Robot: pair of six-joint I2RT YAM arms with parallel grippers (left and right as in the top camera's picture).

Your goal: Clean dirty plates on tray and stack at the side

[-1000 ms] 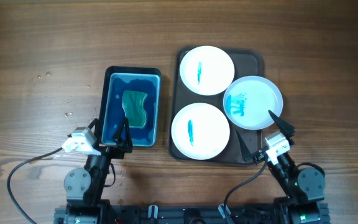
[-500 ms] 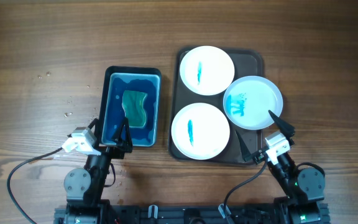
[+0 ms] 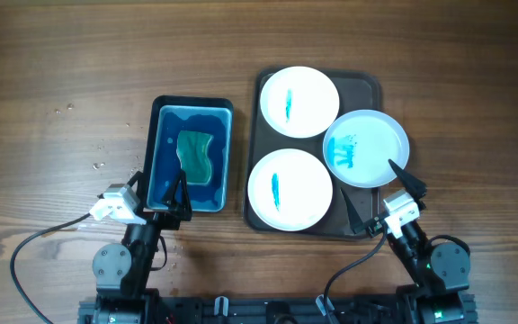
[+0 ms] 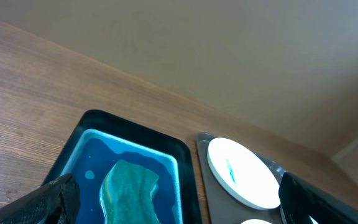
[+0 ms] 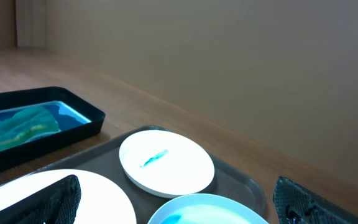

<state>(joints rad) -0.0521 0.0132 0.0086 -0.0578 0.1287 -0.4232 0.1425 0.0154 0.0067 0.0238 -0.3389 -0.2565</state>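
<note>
Nothing is cleaned yet: three smeared plates [image 3: 290, 189] lie on the tray [image 3: 365, 88]; left hand [image 3: 158, 189] and right hand [image 3: 370, 182] gape wide, empty.

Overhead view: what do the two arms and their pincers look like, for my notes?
Both arms are black with round grey joints. The left arm and right arm each carry a white block behind a pincer with two black tapered fingers: left pincer, right pincer. A thin black cable loops from each wrist down to the base.
</note>
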